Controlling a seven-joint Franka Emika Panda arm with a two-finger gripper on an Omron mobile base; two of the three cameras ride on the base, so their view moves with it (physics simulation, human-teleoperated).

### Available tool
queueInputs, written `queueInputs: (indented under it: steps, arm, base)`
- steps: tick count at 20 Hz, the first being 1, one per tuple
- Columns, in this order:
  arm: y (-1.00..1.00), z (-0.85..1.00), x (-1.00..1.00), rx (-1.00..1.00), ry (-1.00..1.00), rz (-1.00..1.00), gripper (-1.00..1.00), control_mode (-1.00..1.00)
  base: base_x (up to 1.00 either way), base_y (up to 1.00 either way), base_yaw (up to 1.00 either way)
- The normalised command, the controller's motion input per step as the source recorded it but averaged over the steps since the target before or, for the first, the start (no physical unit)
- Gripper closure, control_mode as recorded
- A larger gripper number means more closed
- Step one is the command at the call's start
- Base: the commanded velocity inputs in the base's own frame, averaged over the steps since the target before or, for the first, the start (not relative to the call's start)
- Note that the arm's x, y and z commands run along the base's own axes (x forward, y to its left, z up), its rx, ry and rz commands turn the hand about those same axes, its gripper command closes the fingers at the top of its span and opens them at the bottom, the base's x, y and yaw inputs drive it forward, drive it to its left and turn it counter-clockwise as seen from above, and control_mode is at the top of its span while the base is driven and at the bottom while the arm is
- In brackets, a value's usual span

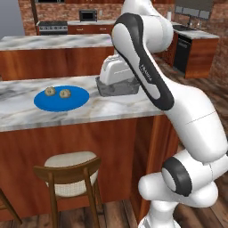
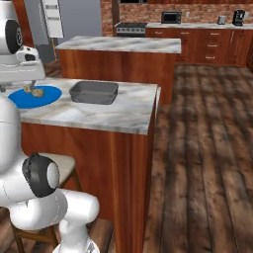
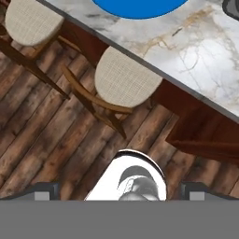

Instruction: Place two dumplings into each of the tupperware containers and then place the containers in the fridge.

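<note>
Dumplings (image 1: 58, 92) on blue plate (image 1: 75, 101), open hand (image 3: 119, 191) above, apart

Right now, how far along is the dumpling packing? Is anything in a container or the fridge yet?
Nothing looks done yet. Two dumplings sit on the blue plate. The one tupperware container I can see stands on the counter, and it looks empty. Nothing is in hand: the gripper is open, aimed at the stools and floor. Filling the containers and moving them to the fridge remain.
</note>
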Motion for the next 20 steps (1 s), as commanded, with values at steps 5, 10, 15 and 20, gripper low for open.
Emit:
queueInputs:
  steps: [5,10,15,20]
  arm:
    - [0.40,-0.14,0.48,0.00,0.03,0.11,-1.00,-1.00]
    - [0.20,-0.23,0.39,0.00,0.01,0.11,-1.00,-1.00]
    - [0.29,-0.26,0.44,0.00,0.00,0.07,-1.00,-1.00]
    - [0.36,-0.07,0.55,0.00,0.03,0.04,-1.00,-1.00]
  base:
    - [0.00,0.00,0.00]
    - [0.00,0.00,0.00]
    - [0.00,0.00,0.00]
    - [0.00,0.00,0.00]
